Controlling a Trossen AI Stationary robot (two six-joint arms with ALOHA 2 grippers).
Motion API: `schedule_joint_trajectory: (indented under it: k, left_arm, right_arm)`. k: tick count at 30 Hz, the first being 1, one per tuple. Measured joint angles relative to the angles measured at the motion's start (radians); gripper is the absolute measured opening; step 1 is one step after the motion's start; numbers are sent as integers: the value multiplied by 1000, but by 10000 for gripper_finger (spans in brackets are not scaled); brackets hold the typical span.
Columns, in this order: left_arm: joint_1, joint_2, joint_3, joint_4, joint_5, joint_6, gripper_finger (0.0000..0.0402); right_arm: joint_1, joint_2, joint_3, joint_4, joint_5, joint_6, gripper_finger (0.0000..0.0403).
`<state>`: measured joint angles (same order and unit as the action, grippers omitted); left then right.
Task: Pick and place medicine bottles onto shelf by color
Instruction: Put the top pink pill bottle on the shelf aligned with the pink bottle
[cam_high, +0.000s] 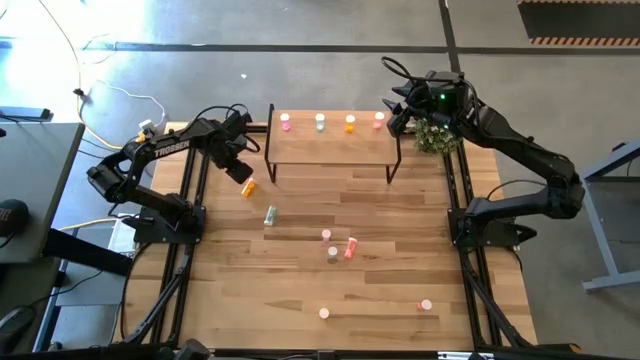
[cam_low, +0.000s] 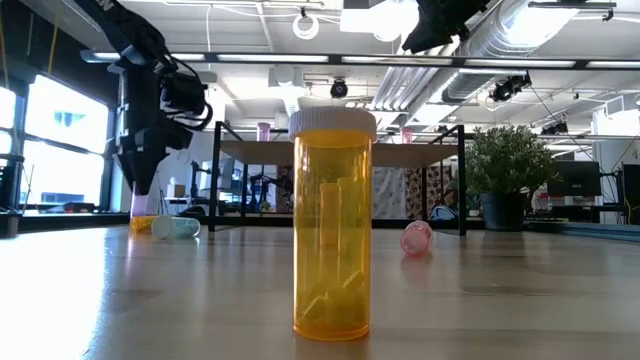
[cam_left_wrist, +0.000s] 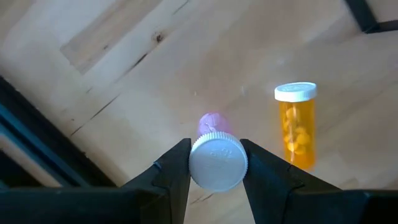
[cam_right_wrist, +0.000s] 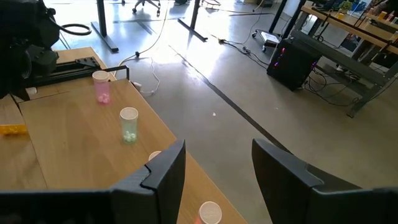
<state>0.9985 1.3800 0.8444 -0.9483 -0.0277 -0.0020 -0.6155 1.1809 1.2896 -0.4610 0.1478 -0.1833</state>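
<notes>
A pink bottle (cam_left_wrist: 214, 155) with a white ribbed cap is being held by its cap in the left pincer (cam_left_wrist: 216, 168), low over the tabletop (cam_high: 400, 220) beside an orange bottle (cam_left_wrist: 296, 124), left of the shelf (cam_high: 330, 146). It is probably best being lifted straight, then carried next to the shelf's pink bottle (cam_high: 285, 121). The right pincer (cam_right_wrist: 214, 171) is being held partly open, empty, above the shelf's right end.

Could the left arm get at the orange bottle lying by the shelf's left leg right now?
Probably not yet. The left gripper hangs right beside the orange bottle with bare tabletop between them, but its fingers are shut on a pink bottle, so that would have to be placed first.
</notes>
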Motion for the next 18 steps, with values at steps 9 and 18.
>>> schedule_joint_trajectory:
  k: [9,18]
  left_arm:
    - [0,0,172,-153,-2,6,120]
    - [0,0,425,-306,-2,-3,120]
  right_arm:
    - [0,0,0,-7,0,0,177]
    - [0,0,0,-10,0,0,177]
